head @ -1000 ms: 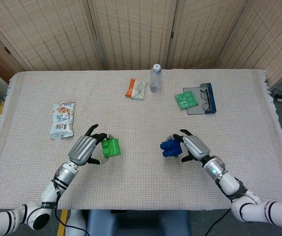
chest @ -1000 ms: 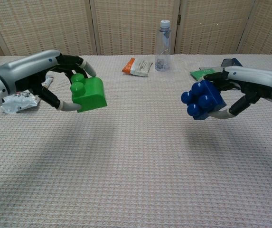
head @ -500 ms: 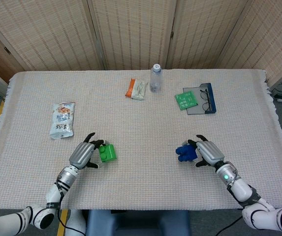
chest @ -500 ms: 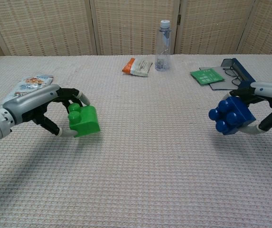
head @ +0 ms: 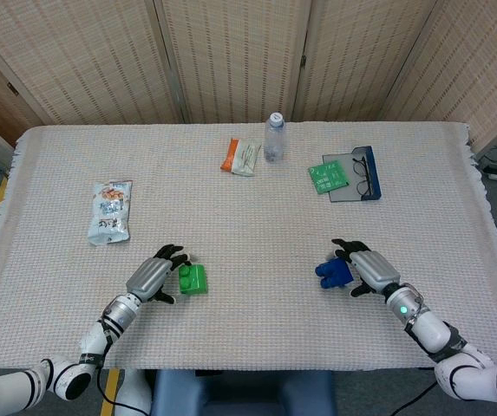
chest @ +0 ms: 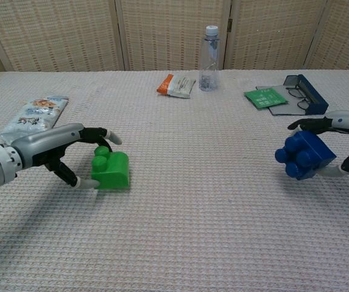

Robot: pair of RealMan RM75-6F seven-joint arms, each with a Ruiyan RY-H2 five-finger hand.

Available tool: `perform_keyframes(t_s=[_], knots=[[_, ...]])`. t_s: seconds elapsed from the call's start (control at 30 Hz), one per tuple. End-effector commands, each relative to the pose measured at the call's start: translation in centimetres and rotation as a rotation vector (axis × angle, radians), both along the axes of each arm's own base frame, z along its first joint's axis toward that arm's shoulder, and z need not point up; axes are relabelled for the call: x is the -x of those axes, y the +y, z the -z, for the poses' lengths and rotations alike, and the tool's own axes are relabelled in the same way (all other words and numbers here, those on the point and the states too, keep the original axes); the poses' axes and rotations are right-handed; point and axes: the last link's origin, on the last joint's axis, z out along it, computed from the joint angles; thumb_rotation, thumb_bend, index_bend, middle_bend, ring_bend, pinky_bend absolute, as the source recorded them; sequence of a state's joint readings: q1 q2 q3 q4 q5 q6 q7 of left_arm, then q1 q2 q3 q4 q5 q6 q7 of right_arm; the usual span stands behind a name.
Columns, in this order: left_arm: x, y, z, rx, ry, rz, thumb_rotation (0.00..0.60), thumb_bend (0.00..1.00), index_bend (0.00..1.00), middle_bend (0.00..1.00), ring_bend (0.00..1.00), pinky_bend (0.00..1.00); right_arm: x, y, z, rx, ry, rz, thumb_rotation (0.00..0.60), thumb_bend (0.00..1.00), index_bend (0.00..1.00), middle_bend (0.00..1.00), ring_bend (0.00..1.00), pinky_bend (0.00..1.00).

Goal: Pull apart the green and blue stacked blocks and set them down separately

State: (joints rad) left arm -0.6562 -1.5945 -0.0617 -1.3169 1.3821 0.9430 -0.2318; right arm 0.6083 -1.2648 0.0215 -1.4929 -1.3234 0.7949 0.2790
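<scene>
The green block sits on the woven tablecloth at the near left, studs pointing up at its left end. My left hand is letting go of it, fingers spread loosely above it and thumb at its lower left edge. The blue block is at the near right, low at the cloth and tilted, studs facing left. My right hand holds it from the right, fingers over the top and thumb beneath. The two blocks are far apart.
A clear bottle stands at the far middle beside orange and white packets. A snack bag lies at the left. A green card and glasses on a blue case lie at the far right.
Both hands have come down, spreading further apart. The green block has gone from held in the air to resting on the cloth; the blue block is lower too.
</scene>
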Motion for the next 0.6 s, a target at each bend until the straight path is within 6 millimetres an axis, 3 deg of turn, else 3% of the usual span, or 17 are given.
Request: perform_keyframes(t_s=[0.03,0.33,0.5,0.6], knots=[[-0.4,0.2,-0.4,-0.017,-0.004,0.018,0.600,0.27,0.00,0.03,0.00,0.00,-0.4,-0.2,-0.6,0.017,-0.009,-0.011,0.600,0.40,0.00,0.00,0.00,0.00],[-1.5,0.2,-2.2,-0.042,0.023,0.092,0.600,0.24,0.00,0.00,0.00,0.00,-1.2,0.2,-2.5,0.050,-0.014,-0.043,0.600,0.38,0.00,0.00,0.00,0.00],[-1.5,-0.6,-5.3,-0.128,0.209,0.267,0.600,0.24,0.00,0.00,0.00,0.00,-1.1,1.5,-5.5,0.191,0.099,-0.173,0.600,0.38,0.00,0.00,0.00,0.00],[-0.8,-2.1,-8.5,-0.229,0.304,0.300,0.600,0.24,0.00,0.00,0.00,0.00,-0.2,3.9,-7.3,0.370,0.247,-0.223,0.600,0.38,0.00,0.00,0.00,0.00]])
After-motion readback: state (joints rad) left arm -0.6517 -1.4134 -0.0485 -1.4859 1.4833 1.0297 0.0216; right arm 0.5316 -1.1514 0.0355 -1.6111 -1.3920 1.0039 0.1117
